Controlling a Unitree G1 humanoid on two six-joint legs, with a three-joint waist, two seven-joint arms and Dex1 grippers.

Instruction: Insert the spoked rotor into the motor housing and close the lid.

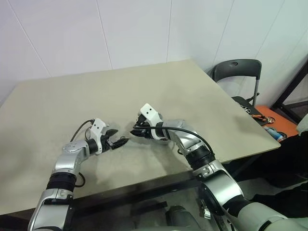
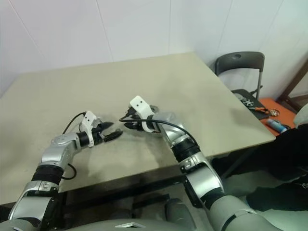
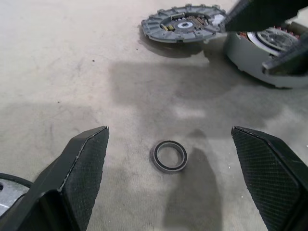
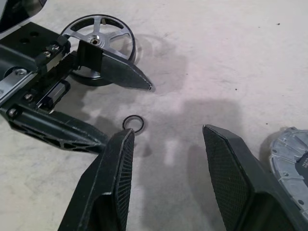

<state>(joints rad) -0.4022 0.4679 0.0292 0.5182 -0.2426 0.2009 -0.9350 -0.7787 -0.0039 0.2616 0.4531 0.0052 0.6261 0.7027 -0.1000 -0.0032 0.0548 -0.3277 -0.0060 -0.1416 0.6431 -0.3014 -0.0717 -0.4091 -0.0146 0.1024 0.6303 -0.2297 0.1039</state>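
Note:
My left gripper (image 3: 168, 130) is open wide just above the table, and a tiny ring bearing lies between its fingertips. The spoked rotor (image 4: 98, 36) lies flat on the table just behind one left finger (image 4: 120, 72). The lid (image 3: 185, 23), a notched grey disc, lies flat beyond the bearing. Beside the lid stands the motor housing (image 3: 269, 53), copper windings showing, partly covered by my right gripper's fingers (image 3: 260, 12). My right gripper (image 4: 167, 130) faces the left one (image 1: 118, 143) at close range and is open with nothing between its fingers.
The beige table (image 1: 144, 91) has wide bare room behind and to both sides of the arms. A dark chair (image 1: 236, 72) stands off the table's right corner, beside an orange surface (image 1: 276, 122) with small tools.

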